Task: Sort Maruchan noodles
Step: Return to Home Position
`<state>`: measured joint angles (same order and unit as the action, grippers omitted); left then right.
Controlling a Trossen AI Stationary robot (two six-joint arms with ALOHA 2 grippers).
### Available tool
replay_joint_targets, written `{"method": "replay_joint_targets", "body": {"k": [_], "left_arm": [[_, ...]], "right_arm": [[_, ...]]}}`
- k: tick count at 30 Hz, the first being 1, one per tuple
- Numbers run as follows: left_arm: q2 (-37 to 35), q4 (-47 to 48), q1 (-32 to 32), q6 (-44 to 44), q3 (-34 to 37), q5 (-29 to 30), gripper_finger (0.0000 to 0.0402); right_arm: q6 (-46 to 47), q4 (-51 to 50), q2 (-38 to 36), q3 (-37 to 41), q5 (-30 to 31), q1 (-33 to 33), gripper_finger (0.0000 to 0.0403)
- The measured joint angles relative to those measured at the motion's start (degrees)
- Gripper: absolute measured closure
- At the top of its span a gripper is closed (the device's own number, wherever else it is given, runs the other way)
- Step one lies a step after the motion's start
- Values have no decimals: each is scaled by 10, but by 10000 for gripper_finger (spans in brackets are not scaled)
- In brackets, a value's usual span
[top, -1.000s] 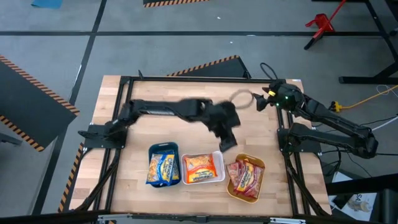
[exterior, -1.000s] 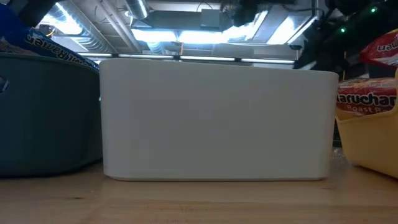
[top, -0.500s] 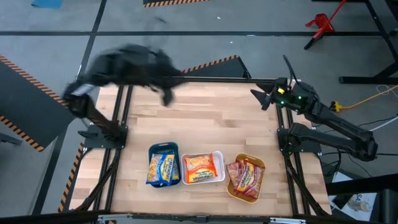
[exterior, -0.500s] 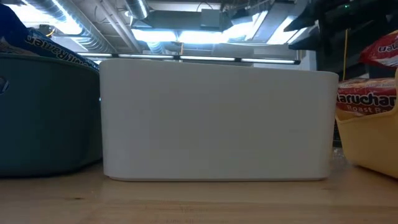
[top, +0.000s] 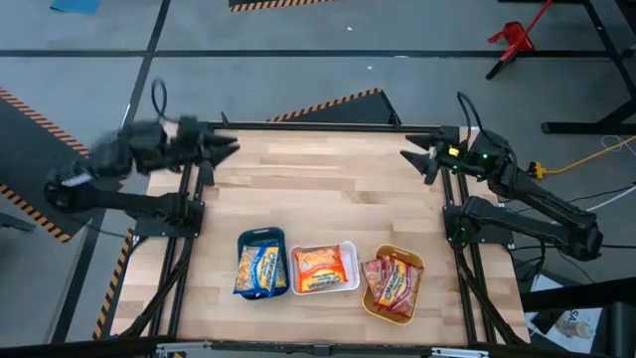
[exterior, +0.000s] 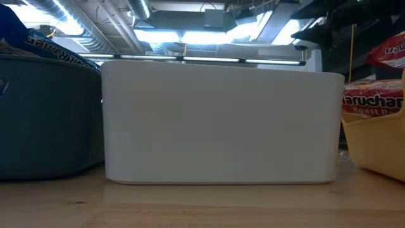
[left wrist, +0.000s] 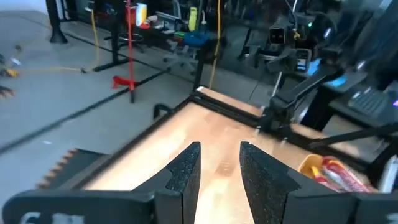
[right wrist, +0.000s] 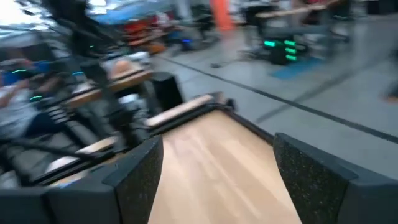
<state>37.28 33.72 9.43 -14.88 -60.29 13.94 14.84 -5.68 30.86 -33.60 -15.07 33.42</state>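
The Maruchan noodles lie in three trays near the table's front edge. Blue packets lie in the teal tray, orange packets in the white tray, and dark red packets in the yellow tray. My left gripper is open and empty over the table's far left corner, and its fingers show in the left wrist view. My right gripper is wide open and empty over the far right corner, also seen in the right wrist view.
The black frame rails run along the table's edges. The wooden tabletop lies bare between the grippers and the trays. In the low view the white tray's wall fills the middle, with the teal tray and the yellow tray beside it.
My left gripper has swung from above the trays in the table's middle, up and back toward the far left corner, and now points along the far edge toward the right. The packets and trays have stayed where they were.
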Motion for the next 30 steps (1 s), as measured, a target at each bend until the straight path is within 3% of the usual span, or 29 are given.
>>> {"method": "replay_joint_targets", "body": {"k": [2, 5, 9, 16, 20, 23, 28, 30], "left_arm": [[-63, -79, 0, -34, 108, -15, 296], [-142, -172, 0, -82, 244, -61, 296], [-231, -232, 0, -136, 354, -92, 296], [-365, -241, 0, -122, 416, -72, 296], [-371, -220, 0, -116, 424, -75, 296], [-369, -217, 0, -121, 428, -77, 296], [-371, -221, -1, -131, 455, -75, 296], [-371, -218, -2, -136, 471, -86, 296]], "right_arm": [[0, 22, 0, 16, -25, 0, 109], [30, 22, -6, 40, -16, 0, 109], [40, -16, -64, 43, 15, 0, 109], [129, -182, -240, 40, 122, 0, 109], [149, -174, -308, 69, 150, 0, 109], [155, -122, -301, 109, 117, -3, 109], [194, 57, -267, 231, -1, -33, 109], [188, 136, -266, 274, -8, -59, 109]]}}
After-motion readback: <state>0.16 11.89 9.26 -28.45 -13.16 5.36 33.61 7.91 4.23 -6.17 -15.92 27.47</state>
